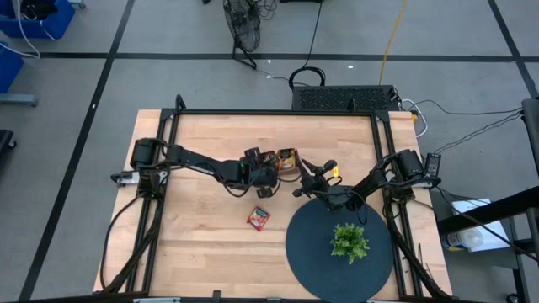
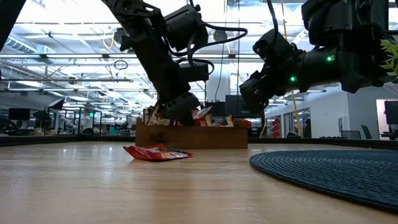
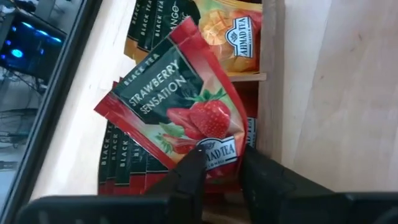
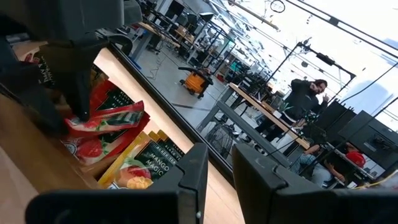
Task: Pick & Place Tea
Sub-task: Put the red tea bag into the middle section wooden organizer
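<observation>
I see wooden tabletop (image 1: 202,151), round dark mat (image 1: 312,252) with small plant (image 1: 348,241) near right arm. Wooden tray (image 2: 193,135) mid-table holds upright sachet rows. Left gripper (image 3: 217,168) over tray, jaws narrow, releasing strawberry sachet (image 3: 177,112) at label corner, tilted diagonally. Right gripper (image 4: 217,168) waits beside tray, jaws narrow, empty. Loose red sachet (image 1: 259,218) lies flat.

Red sachet (image 3: 180,112) reads "Black Tea Strawberry Sensation"; orange sachet (image 3: 233,28) "Ahmad Tea".
</observation>
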{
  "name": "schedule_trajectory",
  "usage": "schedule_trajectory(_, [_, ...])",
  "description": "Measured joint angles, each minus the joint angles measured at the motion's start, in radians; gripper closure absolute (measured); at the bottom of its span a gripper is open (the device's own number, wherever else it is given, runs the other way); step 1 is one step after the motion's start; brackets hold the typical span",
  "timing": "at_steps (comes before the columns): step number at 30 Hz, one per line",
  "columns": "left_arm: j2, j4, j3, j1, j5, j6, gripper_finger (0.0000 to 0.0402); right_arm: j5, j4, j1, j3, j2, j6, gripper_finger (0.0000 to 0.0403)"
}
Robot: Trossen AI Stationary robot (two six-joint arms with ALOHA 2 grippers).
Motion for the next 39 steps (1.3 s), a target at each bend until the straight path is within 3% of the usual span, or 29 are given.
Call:
schedule_trajectory(12, [-0.072, -0.015, -0.002, 0.000, -0.028, 0.000, 0.0257, 0.001, 0.000, 0.000, 0.000, 0.000, -0.001, 0.0342])
schedule_trajectory(22, [-0.072, -0.036, -0.002, 0.000, -0.046, -0.088, 0.0219, 0.000, -0.001, 0.000, 0.001, 0.000, -0.001, 0.0342])
schedule_trajectory(39, [-0.072, -0.052, -0.002, -0.015, 0.009, -0.075, 0.0099, 0.000, 0.000, 0.000, 0.001, 0.000, -0.001, 0.0342])
